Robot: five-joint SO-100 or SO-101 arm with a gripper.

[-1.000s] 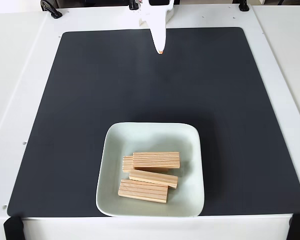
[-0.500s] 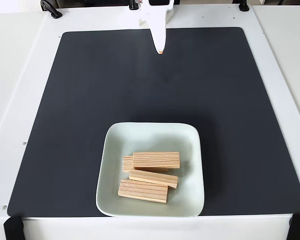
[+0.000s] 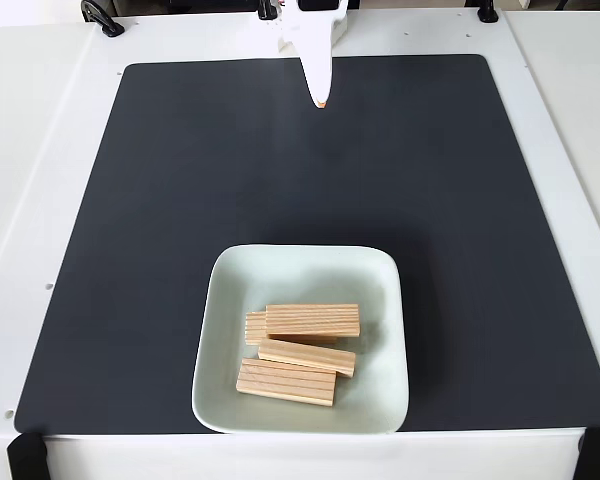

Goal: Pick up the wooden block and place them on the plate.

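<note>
The light-tan wooden blocks (image 3: 298, 350) lie loosely piled inside the pale mint-green square plate (image 3: 302, 268), well apart from the white gripper (image 3: 321, 102), seemingly pinched closed and empty beyond its far rim; a knock could topple the pile.
</note>
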